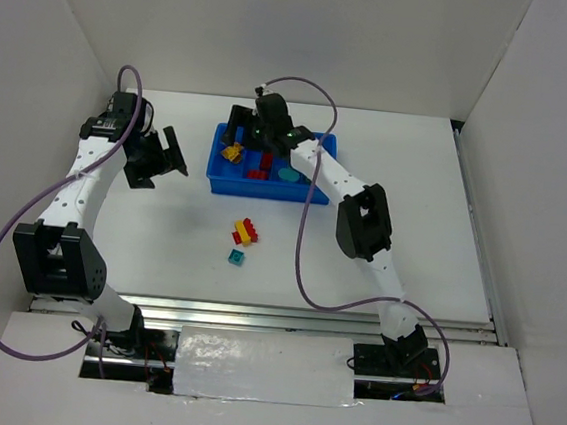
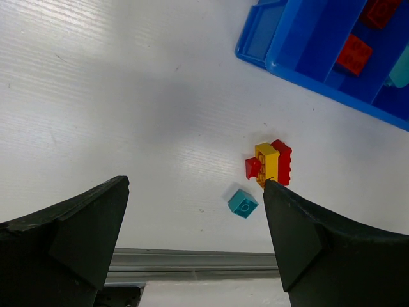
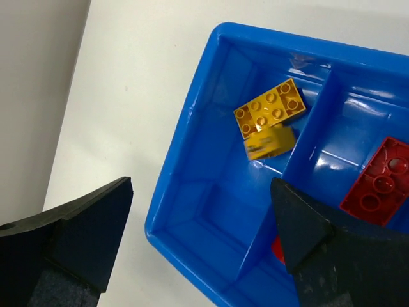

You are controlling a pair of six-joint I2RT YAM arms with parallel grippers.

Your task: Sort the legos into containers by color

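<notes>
Top view and both wrist views. My right gripper [image 3: 201,192] hangs over the tray [image 3: 167,192], above its leftmost compartment as the top view shows it. The jaws stand wide apart and hold nothing. In that compartment lies an oblong yellow brick [image 3: 268,109]. Touching it is a smaller yellow brick [image 3: 270,142], blurred, which I judge to be dropping or just settling. The next compartment holds red bricks [image 3: 380,182], and further along the tray lies a teal disc [image 1: 289,174].

My left gripper [image 2: 195,192] is also released and empty, just off the tray's left end. On the table [image 1: 140,239], near side of the tray and well apart from it, sit a red-and-yellow cluster [image 2: 271,164] and, just beside it, a teal brick [image 2: 243,203].

Step in hand, as I judge it: depositing yellow. The next move calls for lifting clear of the tray's rim and reaching for the cluster. Its bricks seem joined, so they may need separating before sorting.
</notes>
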